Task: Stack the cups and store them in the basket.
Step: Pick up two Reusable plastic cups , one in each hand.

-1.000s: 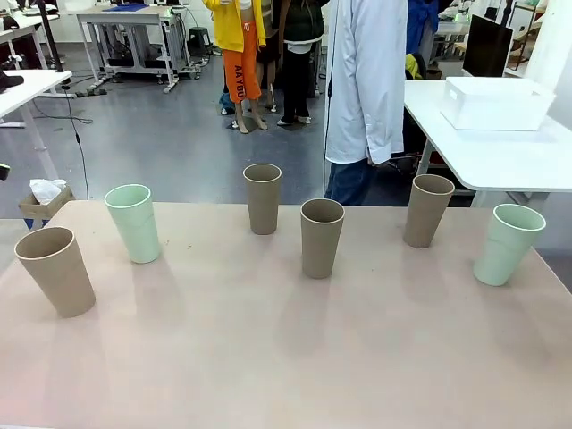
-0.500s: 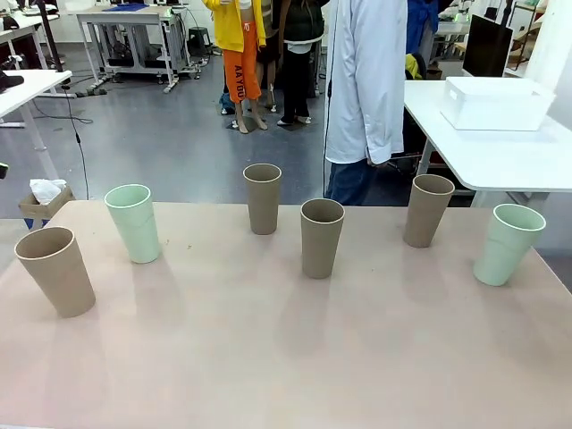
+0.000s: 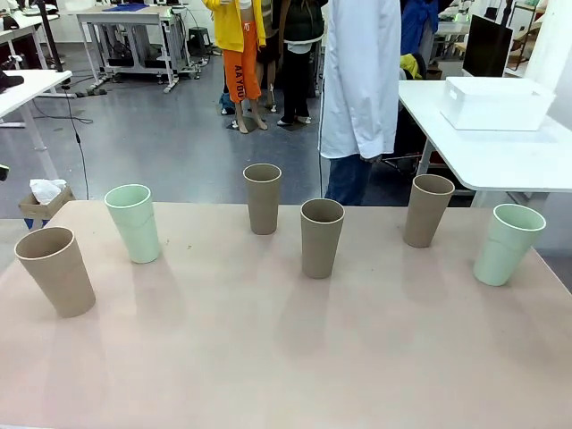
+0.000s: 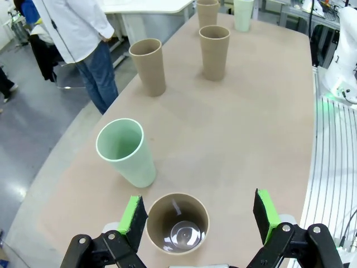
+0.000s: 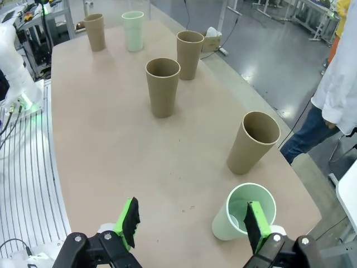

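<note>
Basket [image 3: 496, 112], white, rests on a separate white worktop [image 3: 500, 165] at far right, beyond the pink worktop [image 3: 268, 357]. On the latter, four brown cups [image 3: 322, 238] and two mint cups [image 3: 133, 223] stand upright, well apart, in a loose row. Left gripper [image 4: 199, 211] and right gripper [image 5: 191, 222]: jaws wide, holding nothing.

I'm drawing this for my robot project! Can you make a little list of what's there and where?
Brown cups: four, standing mouth up, apart
Green cups: two, one toward each end
Stacked: none yet
Table: pinkish-beige
Basket: white, on a separate white table, far right
Left end effector: open, above a brown cup
Right end effector: open, green cup beside one finger
Person: standing at the far side
</note>
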